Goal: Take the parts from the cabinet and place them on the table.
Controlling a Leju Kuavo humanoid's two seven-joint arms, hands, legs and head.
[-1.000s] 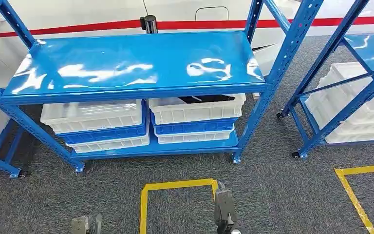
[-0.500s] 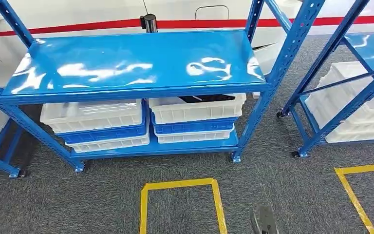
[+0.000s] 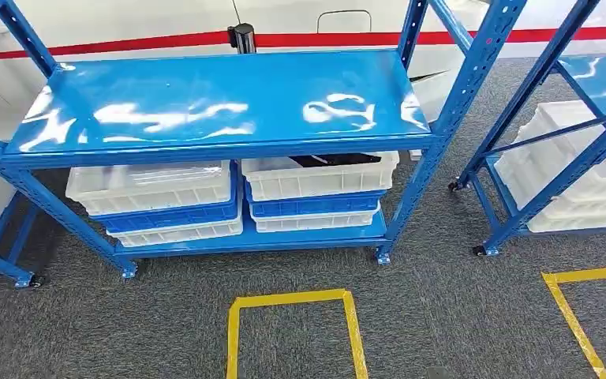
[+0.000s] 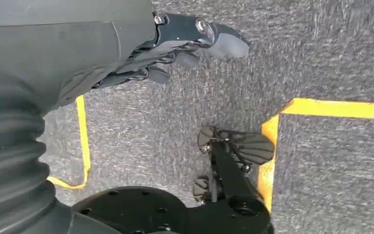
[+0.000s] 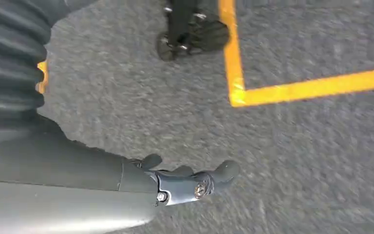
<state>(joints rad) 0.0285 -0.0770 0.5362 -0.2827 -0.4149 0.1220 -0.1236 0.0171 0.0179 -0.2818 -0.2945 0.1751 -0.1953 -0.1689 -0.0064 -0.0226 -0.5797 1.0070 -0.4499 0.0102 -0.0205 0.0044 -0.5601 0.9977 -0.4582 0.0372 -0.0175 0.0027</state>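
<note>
Blue rack [image 3: 213, 103] ahead, top shelf bare and glossy. On bottom shelf, two stacks of white and blue bins side by side: left stack [image 3: 158, 201], right stack [image 3: 316, 193]. Dark part [image 3: 333, 160] lying in top bin of right stack, mostly hidden under top shelf; kind not discernible. Second rack [image 3: 552, 118] at right, white bins [image 3: 576, 174] on low shelf. Grey carpet [image 3: 442, 316] with yellow tape outline [image 3: 292, 300] near, just in front of rack; second outline [image 3: 576, 316] at near right.

Left robot hand [image 4: 185, 41] hanging over carpet, released, fingers loosely curved, grasping nothing. Right robot hand [image 5: 190, 180] likewise over carpet, released, nothing held. Both well apart from rack and part.
</note>
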